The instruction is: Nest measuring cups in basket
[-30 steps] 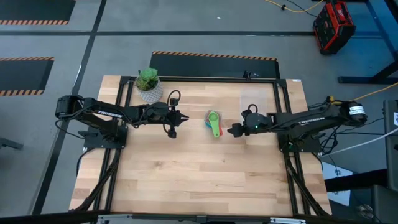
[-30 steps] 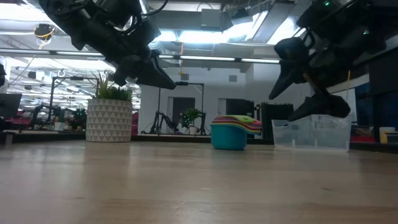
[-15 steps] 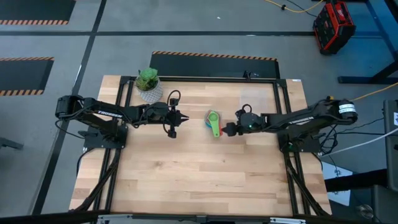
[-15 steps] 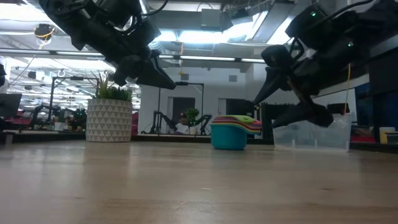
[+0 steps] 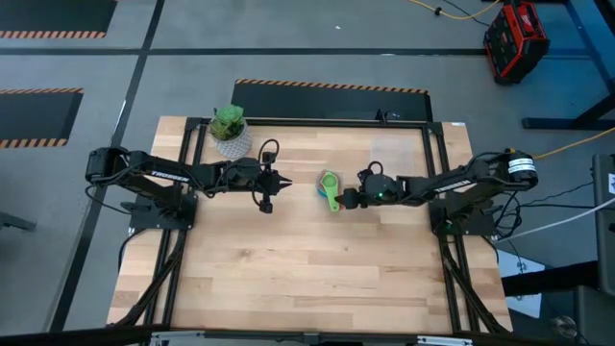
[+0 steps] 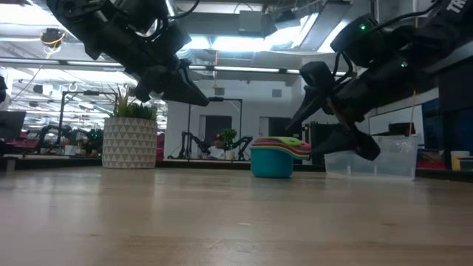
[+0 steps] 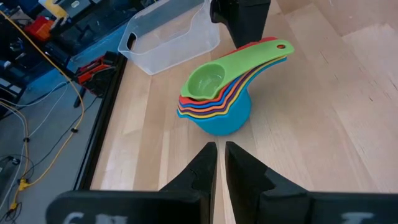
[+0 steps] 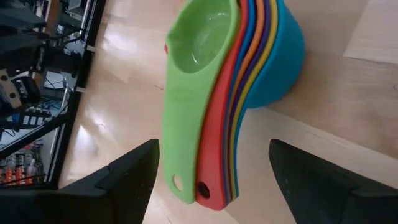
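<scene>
The measuring cups (image 5: 330, 187) sit nested in one stack on the table, green on top and blue at the bottom (image 7: 217, 102), with their flat handles fanned toward the right arm. My right gripper (image 5: 346, 199) is open. Its fingers stand on either side of the handle ends (image 8: 199, 155) without touching them. The clear basket (image 5: 399, 156) stands on the table beyond the cups, also seen as the basket (image 7: 168, 37) in the left wrist view. My left gripper (image 5: 270, 183) hangs shut above the table, left of the cups (image 6: 277, 157).
A white-potted green plant (image 5: 229, 130) stands near the far left corner of the table. Bare wood stretches across the near half of the table (image 5: 307, 279). A black frame rail (image 5: 288, 122) runs along the far edge.
My right gripper has moved toward the table's left and a little down, from beside the basket to the cups' handle ends, staying open. The cups and the left arm have kept still.
</scene>
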Robot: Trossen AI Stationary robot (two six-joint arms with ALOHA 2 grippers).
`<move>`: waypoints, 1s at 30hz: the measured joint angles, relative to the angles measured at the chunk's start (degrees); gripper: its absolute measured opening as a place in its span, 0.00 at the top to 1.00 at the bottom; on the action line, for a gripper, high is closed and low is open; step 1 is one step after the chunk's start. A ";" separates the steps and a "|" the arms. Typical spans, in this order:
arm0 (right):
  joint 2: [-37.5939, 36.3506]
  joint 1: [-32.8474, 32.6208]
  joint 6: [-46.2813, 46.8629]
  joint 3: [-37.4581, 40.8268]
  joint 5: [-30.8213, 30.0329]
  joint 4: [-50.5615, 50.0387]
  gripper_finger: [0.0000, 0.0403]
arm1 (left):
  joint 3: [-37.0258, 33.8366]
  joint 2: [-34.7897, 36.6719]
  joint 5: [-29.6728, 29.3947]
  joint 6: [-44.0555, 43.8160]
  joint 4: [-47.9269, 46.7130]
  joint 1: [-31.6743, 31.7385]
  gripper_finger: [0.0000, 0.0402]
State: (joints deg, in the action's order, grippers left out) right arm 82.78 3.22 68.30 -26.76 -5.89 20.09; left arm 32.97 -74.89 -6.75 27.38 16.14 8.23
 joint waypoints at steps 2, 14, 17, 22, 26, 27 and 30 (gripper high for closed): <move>0.81 0.29 -0.60 0.00 0.40 1.01 0.24 | 0.00 0.00 0.01 0.00 0.00 -0.01 0.93; 3.15 0.70 -1.23 0.00 1.20 5.04 0.24 | 0.00 0.00 0.01 0.00 0.02 0.00 0.93; 3.15 0.70 -1.39 0.00 1.08 5.01 0.24 | 0.00 0.00 0.01 0.00 0.01 -0.01 0.93; 5.76 0.70 -1.38 0.00 1.04 7.77 0.24 | 0.00 0.00 0.01 0.00 0.00 0.00 0.93; 9.07 0.74 -1.32 0.00 1.05 13.51 0.24 | 0.00 0.01 0.01 0.00 0.01 -0.02 0.93; 9.70 0.74 -1.33 0.00 1.05 15.16 0.24 | 0.00 0.00 0.01 0.00 -0.02 0.00 0.93; 11.40 0.85 -1.30 0.00 1.15 17.77 0.24 | 0.00 0.01 0.01 0.00 0.00 -0.01 0.93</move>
State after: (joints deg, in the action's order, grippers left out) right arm 94.18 4.07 67.00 -26.76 -4.74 37.85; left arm 32.97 -74.89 -6.74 27.38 16.14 8.21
